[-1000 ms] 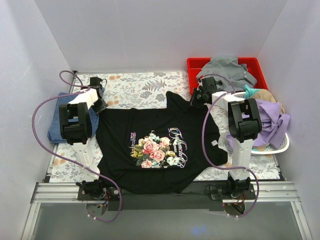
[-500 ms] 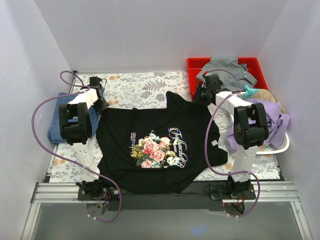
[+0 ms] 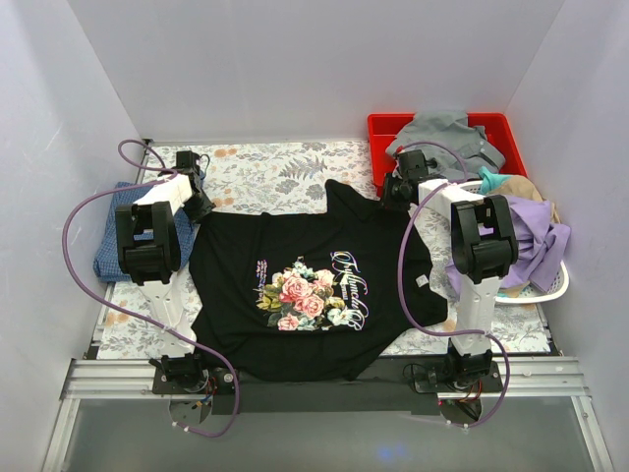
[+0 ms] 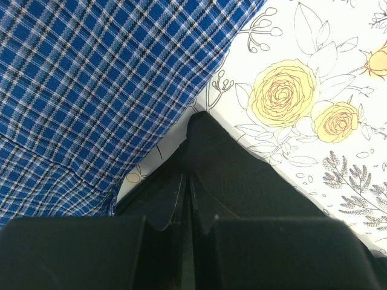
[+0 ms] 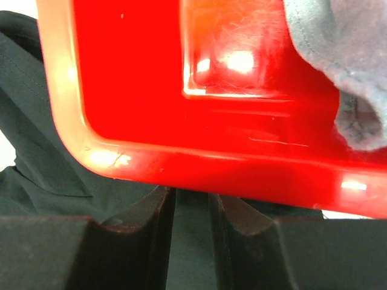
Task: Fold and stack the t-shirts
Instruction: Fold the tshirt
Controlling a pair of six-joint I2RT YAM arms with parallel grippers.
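Note:
The black t-shirt (image 3: 314, 285) with the pink-rose print lies spread flat on the flowered table cover (image 3: 265, 167). My left gripper (image 3: 200, 208) is at its far left corner and is shut on that black corner (image 4: 208, 145), jaws pressed together (image 4: 187, 178). My right gripper (image 3: 391, 190) is at the shirt's far right corner, against the red bin (image 3: 381, 128). Its jaws (image 5: 192, 196) stand narrowly apart with dark cloth (image 5: 36, 121) between them. The blue checked shirt (image 3: 106, 251) lies folded at the left edge and fills the upper left of the left wrist view (image 4: 91, 78).
The red bin's rim (image 5: 181, 163) is right in front of my right fingers and holds a grey garment (image 3: 442, 138), also seen in the right wrist view (image 5: 344, 60). A white basket (image 3: 552, 288) with purple and tan clothes stands at the right. Walls close in on three sides.
My right gripper swung toward the red bin and came slightly back, drawing the shirt's far right corner toward the bin. The left arm has not moved.

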